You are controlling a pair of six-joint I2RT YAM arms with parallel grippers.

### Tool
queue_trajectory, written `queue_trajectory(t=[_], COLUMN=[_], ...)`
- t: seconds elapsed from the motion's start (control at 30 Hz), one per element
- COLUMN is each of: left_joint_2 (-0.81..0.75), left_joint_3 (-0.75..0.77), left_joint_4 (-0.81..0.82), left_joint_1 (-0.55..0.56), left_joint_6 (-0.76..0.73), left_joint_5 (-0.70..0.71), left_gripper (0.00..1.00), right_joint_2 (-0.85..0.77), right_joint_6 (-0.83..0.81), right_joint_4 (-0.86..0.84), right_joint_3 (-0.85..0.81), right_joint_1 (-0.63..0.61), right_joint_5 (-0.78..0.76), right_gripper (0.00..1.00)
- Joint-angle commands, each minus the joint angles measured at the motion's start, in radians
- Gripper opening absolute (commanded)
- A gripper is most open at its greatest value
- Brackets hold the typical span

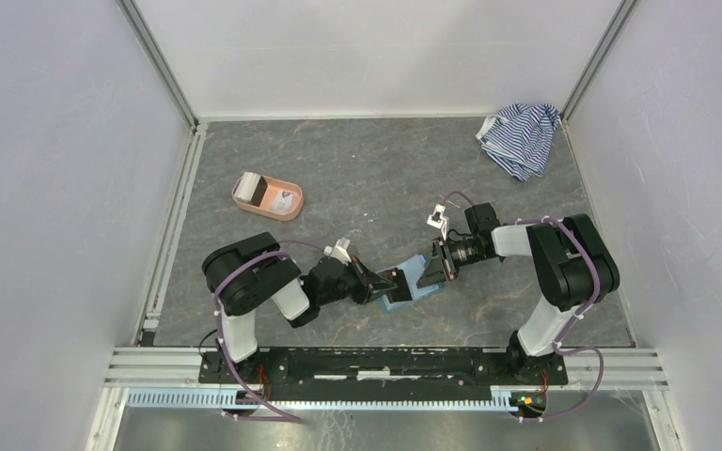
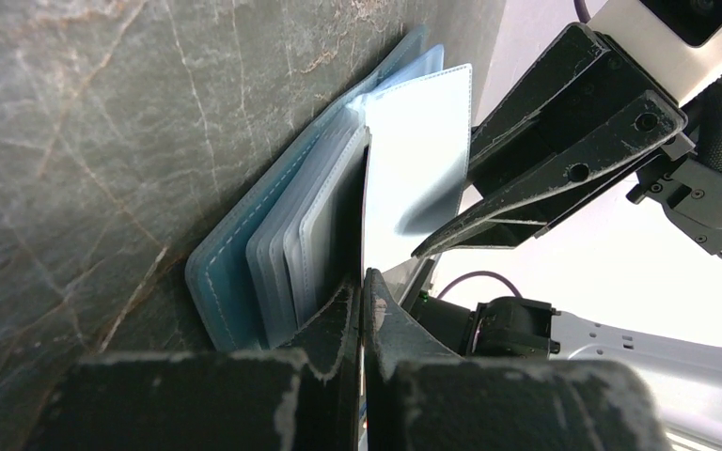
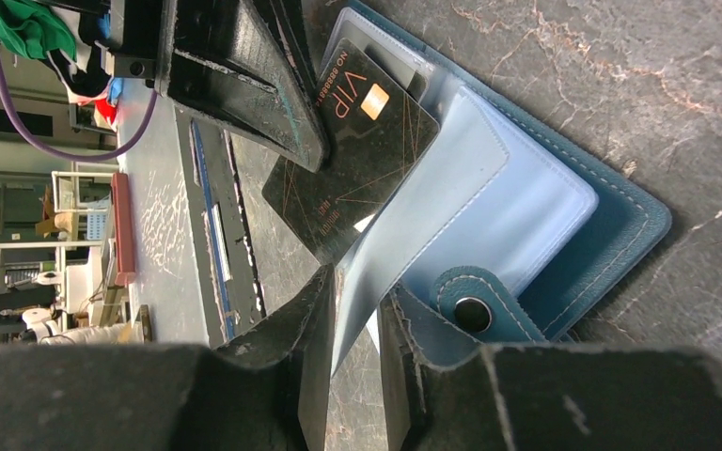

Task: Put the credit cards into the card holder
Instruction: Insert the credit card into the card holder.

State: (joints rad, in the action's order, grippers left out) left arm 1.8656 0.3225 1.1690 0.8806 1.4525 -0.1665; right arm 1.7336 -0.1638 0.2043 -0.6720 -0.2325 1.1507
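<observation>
The teal card holder (image 1: 399, 301) lies open on the table between both arms, with its snap tab (image 3: 473, 310) toward my right wrist. A black credit card (image 3: 367, 150) marked VIP is pinched in my shut left gripper (image 2: 365, 282), its far corner tucked among the holder's (image 3: 611, 225) light blue pockets. It appears edge-on (image 2: 365, 207) in the left wrist view, beside the clear sleeves (image 2: 310, 225). My right gripper (image 3: 357, 291) stands slightly open around one raised light blue leaf (image 3: 451, 178). From above, the left gripper (image 1: 393, 279) and right gripper (image 1: 430, 270) nearly meet.
A salmon-pink oval tray (image 1: 291, 212) sits at the back left with a whitish card (image 1: 285, 200) and a dark one (image 1: 258, 191) in it. A blue-and-white striped cloth (image 1: 520, 138) is bunched in the back right corner. White walls enclose the grey stone table.
</observation>
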Motion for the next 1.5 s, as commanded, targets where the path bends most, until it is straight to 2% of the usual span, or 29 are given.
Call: queue_trajectory(t=[0.0, 0.33, 0.67, 1.07, 1.47], left_joint_2=[0.034, 0.061, -0.013, -0.088, -0.077], left_joint_3=[0.026, 0.05, 0.034, 0.016, 0.052], left_joint_4=[0.02, -0.001, -0.114, -0.159, -0.195], left_joint_1=[-0.013, -0.02, -0.022, -0.022, -0.024], left_joint_6=[-0.053, -0.086, -0.131, -0.109, -0.107], left_joint_5=[-0.04, -0.048, -0.019, -0.047, -0.105], left_gripper=[0.02, 0.02, 0.02, 0.02, 0.02], right_joint_2=[0.001, 0.0, -0.002, -0.002, -0.001], right_joint_6=[-0.025, -0.031, -0.042, -0.04, -0.04], right_joint_4=[0.002, 0.01, 0.018, 0.017, 0.017], right_joint_3=[-0.02, -0.024, -0.028, -0.026, -0.026], right_joint_1=[0.005, 0.005, 0.009, 0.009, 0.01], right_joint_5=[0.01, 0.01, 0.003, -0.005, -0.002], right_gripper=[0.29, 0.31, 0.35, 0.32, 0.31])
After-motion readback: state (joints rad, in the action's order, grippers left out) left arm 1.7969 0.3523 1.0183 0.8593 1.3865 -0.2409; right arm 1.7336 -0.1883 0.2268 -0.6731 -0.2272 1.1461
